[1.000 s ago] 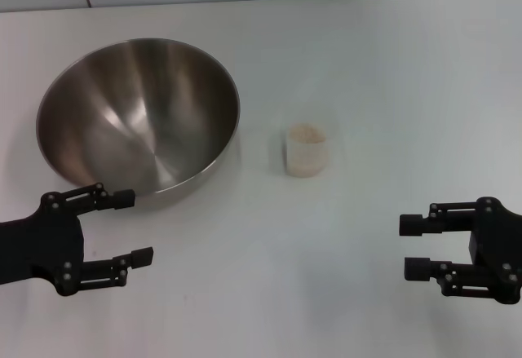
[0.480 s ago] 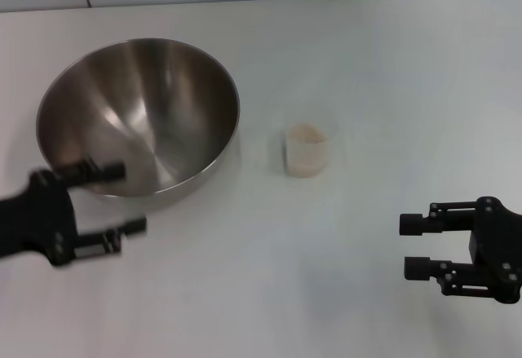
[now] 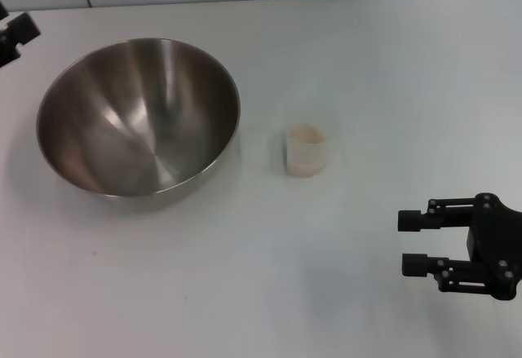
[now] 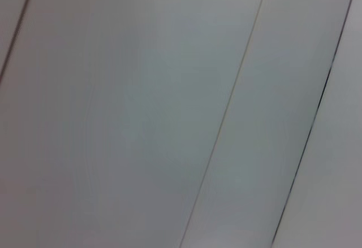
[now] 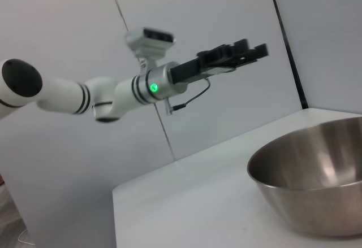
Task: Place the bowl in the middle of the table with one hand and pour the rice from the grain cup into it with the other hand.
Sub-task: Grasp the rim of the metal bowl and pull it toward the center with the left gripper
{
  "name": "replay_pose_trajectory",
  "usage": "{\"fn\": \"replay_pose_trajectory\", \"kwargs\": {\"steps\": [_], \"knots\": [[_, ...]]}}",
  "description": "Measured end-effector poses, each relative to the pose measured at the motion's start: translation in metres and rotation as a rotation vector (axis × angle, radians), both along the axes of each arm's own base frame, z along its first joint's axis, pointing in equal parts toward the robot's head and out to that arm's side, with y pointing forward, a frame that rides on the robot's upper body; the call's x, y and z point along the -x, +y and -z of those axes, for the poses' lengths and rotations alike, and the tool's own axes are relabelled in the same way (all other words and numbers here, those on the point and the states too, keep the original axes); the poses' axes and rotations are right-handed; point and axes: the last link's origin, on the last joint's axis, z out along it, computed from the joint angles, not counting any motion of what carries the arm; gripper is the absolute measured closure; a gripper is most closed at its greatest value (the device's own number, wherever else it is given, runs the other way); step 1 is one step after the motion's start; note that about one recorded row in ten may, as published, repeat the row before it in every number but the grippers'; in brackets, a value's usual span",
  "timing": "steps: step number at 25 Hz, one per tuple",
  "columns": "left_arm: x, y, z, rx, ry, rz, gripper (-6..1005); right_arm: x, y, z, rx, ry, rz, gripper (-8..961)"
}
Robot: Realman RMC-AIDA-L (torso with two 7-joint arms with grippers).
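My left gripper [image 5: 249, 53] hangs high beyond the bowl [image 3: 139, 117], fingers apart to grip it; my right gripper [image 3: 414, 244], also apart, waits near the rice cup [image 3: 307, 151].

We seem to be in a lab or test room, not a home kitchen. The table [image 3: 391, 64] is bare white, backed by a plain grey panelled wall [image 5: 198, 11] with dark seams. A silver-white robot arm [image 5: 102, 92] with a green light and exposed cable reaches across it.
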Motion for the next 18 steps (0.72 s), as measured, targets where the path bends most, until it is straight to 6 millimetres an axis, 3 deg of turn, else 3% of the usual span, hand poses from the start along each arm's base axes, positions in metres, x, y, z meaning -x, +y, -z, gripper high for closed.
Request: {"fn": "replay_pose_trajectory", "kwargs": {"steps": [5,6,7,9,18], "knots": [[-0.006,0.012,-0.003,0.068,0.023,-0.069,189,-0.001,0.001,0.001,-0.005,-0.008,0.003,400],[-0.007,0.019,-0.007,0.094,0.027,-0.134,189,-0.001,0.002,0.001,-0.005,-0.011,0.003,400],[-0.005,0.033,-0.014,0.153,0.034,-0.308,189,-0.001,0.002,0.002,-0.008,-0.014,0.001,400],[-0.005,0.044,-0.016,0.236,0.091,-0.442,189,-0.002,0.002,0.002,-0.018,-0.016,-0.011,400],[-0.006,0.046,-0.016,0.384,0.287,-0.680,189,-0.004,0.002,0.003,-0.042,-0.019,-0.016,400]]}}
